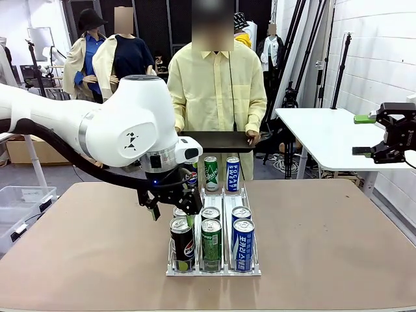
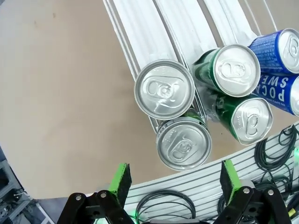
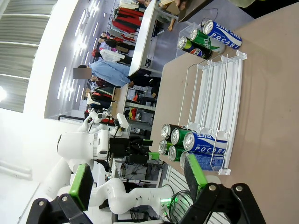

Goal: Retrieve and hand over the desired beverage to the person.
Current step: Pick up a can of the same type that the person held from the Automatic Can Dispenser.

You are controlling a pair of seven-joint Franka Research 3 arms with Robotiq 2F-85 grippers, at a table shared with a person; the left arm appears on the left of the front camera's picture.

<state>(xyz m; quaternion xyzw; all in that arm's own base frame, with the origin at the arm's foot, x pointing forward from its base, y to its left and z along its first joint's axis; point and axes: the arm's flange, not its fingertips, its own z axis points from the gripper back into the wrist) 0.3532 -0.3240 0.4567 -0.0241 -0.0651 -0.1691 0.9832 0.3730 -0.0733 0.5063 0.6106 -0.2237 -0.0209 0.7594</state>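
Beverage cans stand in a white three-lane rack [image 1: 224, 195]: black Pepsi cans [image 1: 182, 242] on the left, green cans [image 1: 211, 242] in the middle, blue Pocari cans [image 1: 242, 242] on the right, and three more at the far end [image 1: 211, 173]. Nothing shows which one is desired. My left gripper [image 1: 170, 203] hangs open just above the left lane's cans; in the left wrist view two silver can tops [image 2: 183, 143] lie ahead of its open fingers [image 2: 122, 182]. My right gripper [image 1: 383, 133] is open in the air at the far right, holding nothing. The person [image 1: 218, 84] stands across the table.
The person holds a black tray [image 1: 218, 140] level over the table's far edge. A white side table [image 1: 331, 133] stands to the right under my right gripper. Bare brown tabletop [image 1: 338, 240] lies on both sides of the rack. A clear bin [image 1: 16, 201] sits on the floor at left.
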